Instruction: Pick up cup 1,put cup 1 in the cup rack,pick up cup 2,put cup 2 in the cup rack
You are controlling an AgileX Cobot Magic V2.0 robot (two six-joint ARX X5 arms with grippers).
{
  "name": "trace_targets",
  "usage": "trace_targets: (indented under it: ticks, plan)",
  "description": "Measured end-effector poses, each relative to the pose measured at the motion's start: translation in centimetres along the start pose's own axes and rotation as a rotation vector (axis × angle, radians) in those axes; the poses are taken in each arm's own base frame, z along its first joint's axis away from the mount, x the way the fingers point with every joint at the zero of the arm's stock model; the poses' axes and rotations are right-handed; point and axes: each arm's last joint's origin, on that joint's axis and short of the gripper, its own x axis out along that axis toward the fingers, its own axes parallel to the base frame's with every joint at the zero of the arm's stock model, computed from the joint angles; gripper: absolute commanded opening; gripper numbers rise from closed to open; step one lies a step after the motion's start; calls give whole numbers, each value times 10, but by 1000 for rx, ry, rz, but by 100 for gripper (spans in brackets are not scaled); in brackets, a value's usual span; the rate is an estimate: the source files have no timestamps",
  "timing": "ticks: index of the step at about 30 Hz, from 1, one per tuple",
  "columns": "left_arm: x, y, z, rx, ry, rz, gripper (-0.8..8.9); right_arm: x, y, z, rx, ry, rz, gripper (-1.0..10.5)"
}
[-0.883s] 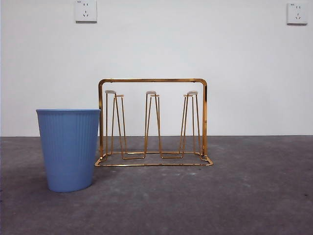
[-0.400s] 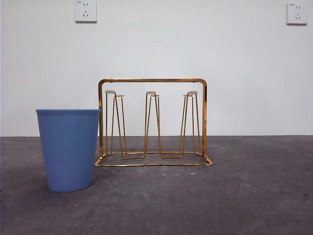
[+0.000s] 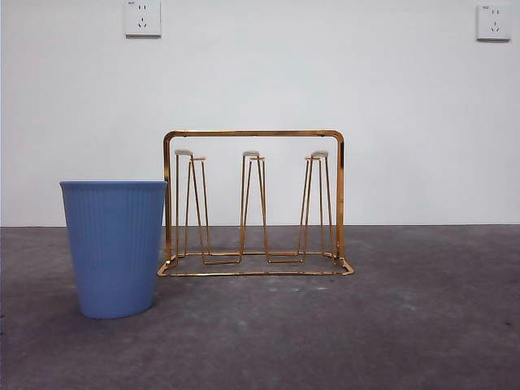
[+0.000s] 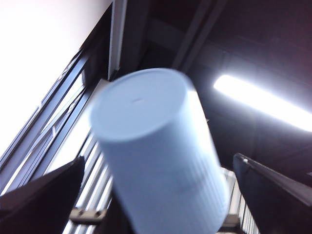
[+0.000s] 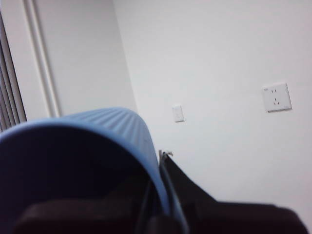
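1. In the left wrist view, the left end effector point(image 4: 158, 163) has its black jaws spread wide. A pale blue cup point(image 4: 156, 146) sits between them with a gap on each side, its closed base pointing toward the camera. The cup is blurred and its lower end is cut off, so I cannot tell what supports it.
2. In the right wrist view, the right end effector point(image 5: 155, 197) seems to pinch the rim of a ribbed blue cup point(image 5: 122, 122). One black jaw lies against the outer wall, and the other is lost in the dark inside. Most of this cup is cut off.
3. Only the front view shows the grey worktop point(image 3: 406, 325), and no arm appears in it.
4. A standing blue cup point(image 3: 114, 244) is upright at the near left of the worktop, finely ribbed and tapering downward. It overlaps the left post of the cup rack point(image 3: 252, 133).
5. The rack stands a little farther back, near the middle. It is gold wire with a rectangular arch handle and a rectangular base, and its narrow prongs have pale tips. None of the prongs carries a cup.
6. Behind it is a white wall with sockets point(image 3: 142, 18), which the right wrist view also shows.
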Motion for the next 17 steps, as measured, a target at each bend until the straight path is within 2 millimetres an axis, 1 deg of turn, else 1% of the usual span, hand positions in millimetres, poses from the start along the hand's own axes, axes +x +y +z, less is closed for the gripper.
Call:
trace_targets:
  ticks: [4, 8, 12, 17]
  plan:
    - [0, -1, 1, 5, -9, -10, 659, 7, 2, -7, -1, 18, -2, -16]
    - [0, -2, 2, 8, -25, -10, 649, 10, 3, -8, -2, 14, 7, -16]
    - [0, -2, 2, 12, -35, -16, 508, 10, 3, -8, -5, 10, 2, -16]
    - [0, -5, 4, 22, -61, -36, 420, 10, 3, -8, -5, 6, 5, -16]
